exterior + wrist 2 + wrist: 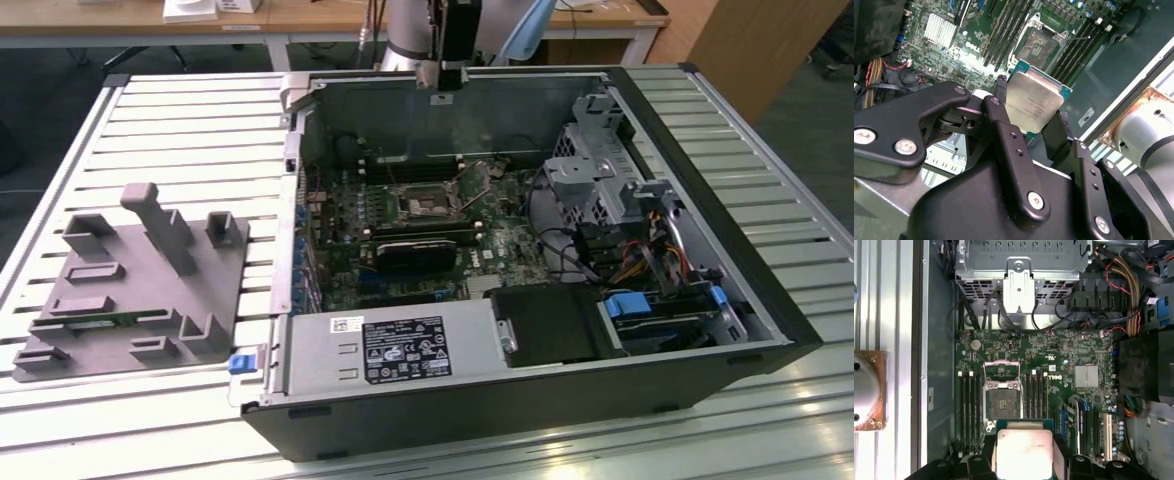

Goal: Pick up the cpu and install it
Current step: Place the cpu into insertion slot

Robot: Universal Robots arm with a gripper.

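While hovering over the green motherboard (1054,365) inside the open metal case (441,110), the black pincer (1030,116) is clamping the flat square cpu (1035,100) by opposite edges, silvery matte lid up, near the silver-framed socket (1036,47).

Gripper (1030,112): matt black body carrying hinged black links (919,117), each pinned with round silver screws (1035,200). Two narrow black fingers (999,102) extend from the links, and small holes run along the link faces. Arm (1149,135): smooth silver-grey tube beside the gripper, ringed by a black band. In the exterior view it is also grey.
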